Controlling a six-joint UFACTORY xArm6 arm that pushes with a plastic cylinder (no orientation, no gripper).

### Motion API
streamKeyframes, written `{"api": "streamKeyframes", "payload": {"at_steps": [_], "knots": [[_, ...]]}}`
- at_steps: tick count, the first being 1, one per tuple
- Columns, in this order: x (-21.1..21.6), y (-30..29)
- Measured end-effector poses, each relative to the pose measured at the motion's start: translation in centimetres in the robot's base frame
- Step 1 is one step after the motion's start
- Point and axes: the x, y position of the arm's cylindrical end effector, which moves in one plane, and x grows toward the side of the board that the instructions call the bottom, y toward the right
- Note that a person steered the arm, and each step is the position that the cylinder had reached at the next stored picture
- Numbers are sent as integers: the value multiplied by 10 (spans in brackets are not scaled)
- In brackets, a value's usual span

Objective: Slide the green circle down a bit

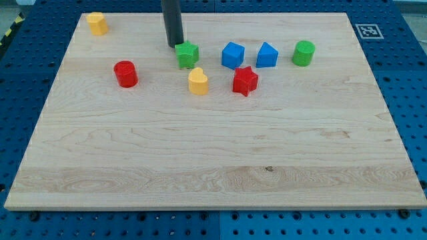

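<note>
The green circle (303,53) is a short green cylinder standing near the view's top right on the wooden board (213,153). My tip (175,45) is far to its left, at the upper left edge of a green star (187,54), touching or nearly touching it. The dark rod comes down from the view's top. Two blue blocks lie between the star and the green circle.
A blue cube-like block (233,55) and a blue pointed block (267,55) sit left of the green circle. A red star (245,81), a yellow heart (197,81), a red cylinder (125,73) and a yellow block (97,23) are also on the board.
</note>
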Motion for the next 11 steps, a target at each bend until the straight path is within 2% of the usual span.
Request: {"api": "streamKeyframes", "payload": {"at_steps": [5, 7, 11], "knots": [[1, 236], [31, 238], [31, 234]]}}
